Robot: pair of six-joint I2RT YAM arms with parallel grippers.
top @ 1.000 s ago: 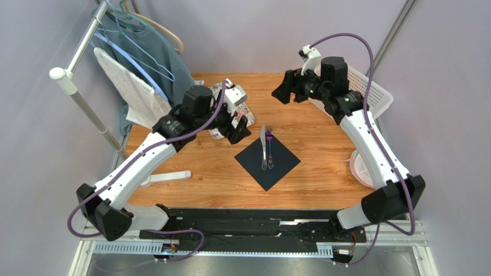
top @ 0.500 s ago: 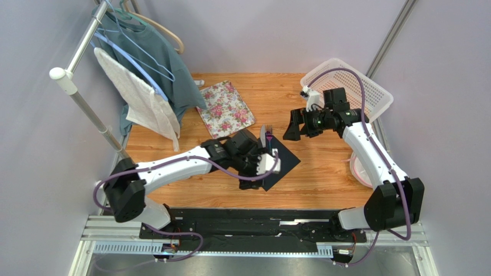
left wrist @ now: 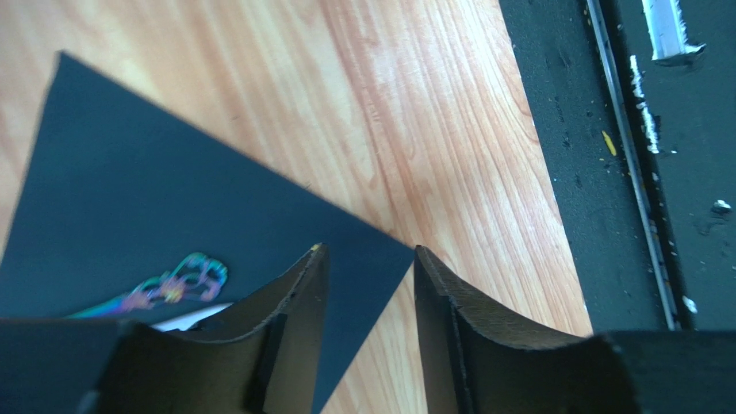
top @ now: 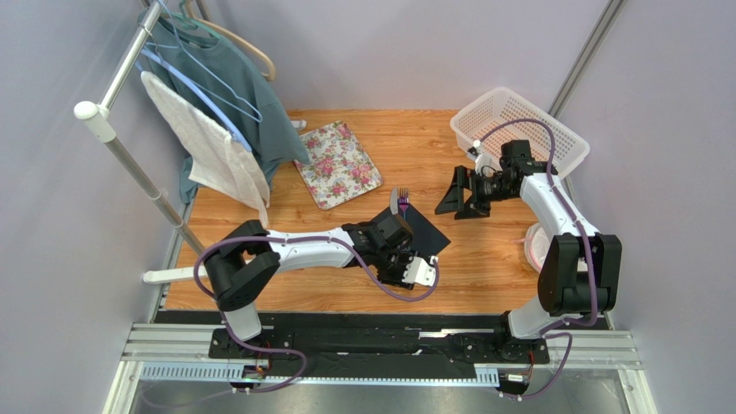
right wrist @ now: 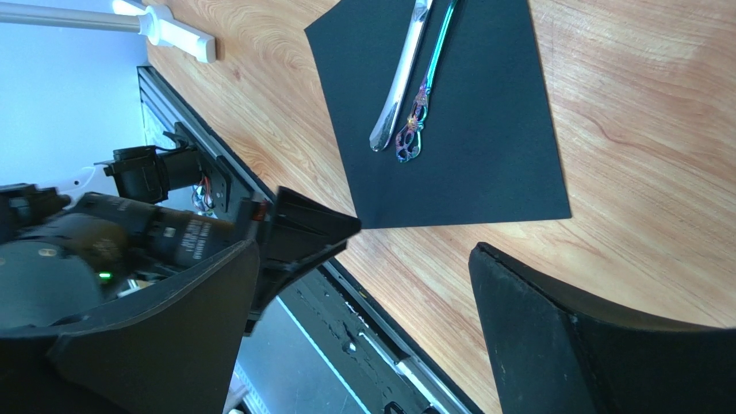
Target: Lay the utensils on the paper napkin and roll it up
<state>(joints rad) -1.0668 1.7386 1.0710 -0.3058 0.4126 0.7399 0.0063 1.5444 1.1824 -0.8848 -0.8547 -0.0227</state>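
The black paper napkin (top: 428, 231) lies as a diamond at the table's middle. The pale grey knife (right wrist: 399, 82) and the purple fork (right wrist: 423, 95) lie on it side by side. Their tips (top: 398, 201) stick out past its far corner. My left gripper (top: 404, 269) covers the napkin's near corner. In the left wrist view that corner (left wrist: 380, 250) lies between the two fingers, which are a narrow gap apart and clamp nothing. My right gripper (top: 458, 205) hangs wide open and empty just right of the napkin.
A floral tray (top: 339, 164) lies at the back left. A white basket (top: 518, 129) stands at the back right. A clothes rack with a white towel (top: 207, 138) stands on the left. A pink plate (top: 534, 250) sits at the right edge. The black base rail (top: 380, 332) runs along the front.
My left arm swung from over the floral tray down to the napkin's near corner, and its jaws narrowed. My right arm dropped nearer the napkin and opened wider.
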